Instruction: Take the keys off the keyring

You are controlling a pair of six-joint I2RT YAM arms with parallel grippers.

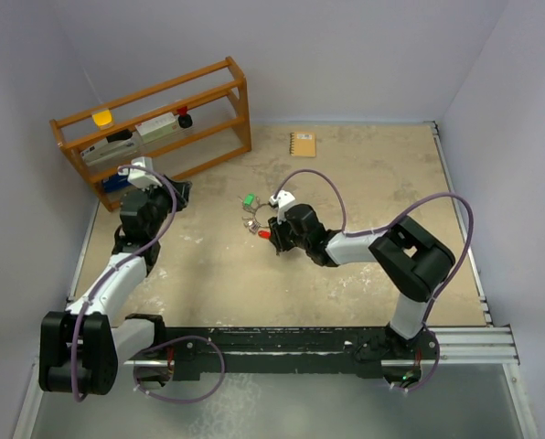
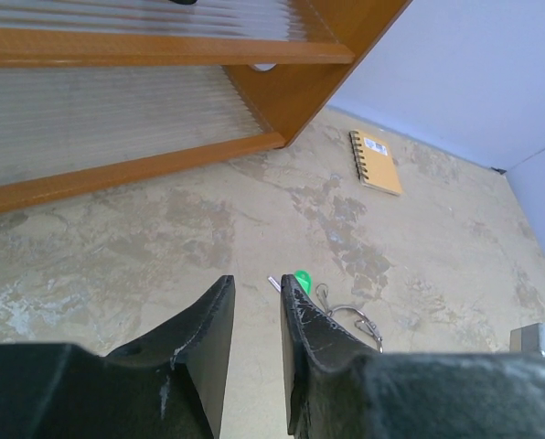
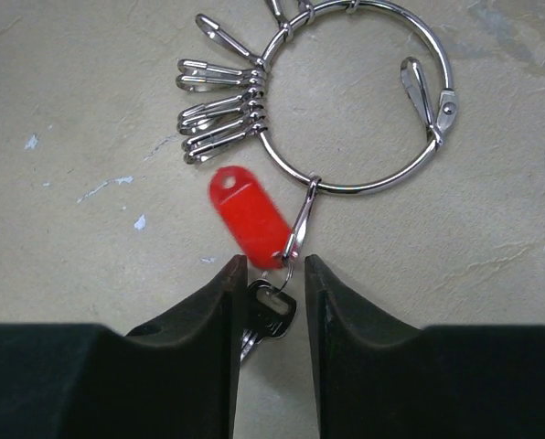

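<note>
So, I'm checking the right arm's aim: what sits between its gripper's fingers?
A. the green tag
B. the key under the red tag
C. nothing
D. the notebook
B: the right wrist view shows the key just below the red tag, lying between the fingers of the right gripper.

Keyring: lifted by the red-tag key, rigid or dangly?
Likely dangly: the keyring joins the red tag only through a loose clip, so it probably swings. The wire itself looks stiff. Bunched spare clips may slide along it.
</note>
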